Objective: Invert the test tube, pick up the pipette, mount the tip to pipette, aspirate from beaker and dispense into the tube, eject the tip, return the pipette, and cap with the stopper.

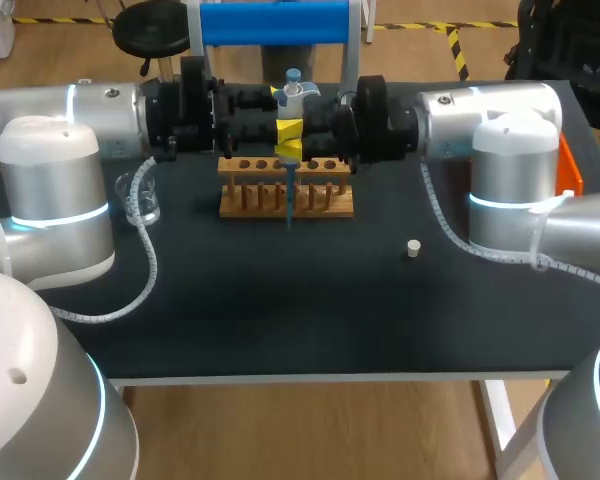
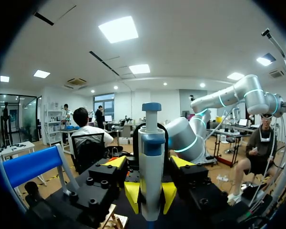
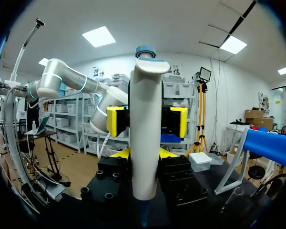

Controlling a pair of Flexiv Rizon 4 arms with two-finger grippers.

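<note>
Right gripper is clamped on the pipette, upright at upper centre, tip down at the wooden rack near the far edge of the table. Left gripper gapes wide around it. Beaker sits left and stopper lower right, both well apart.

The pipette stands between the open fingers of our left gripper. The pipette's blue tip shows against the middle of the rack.
</note>
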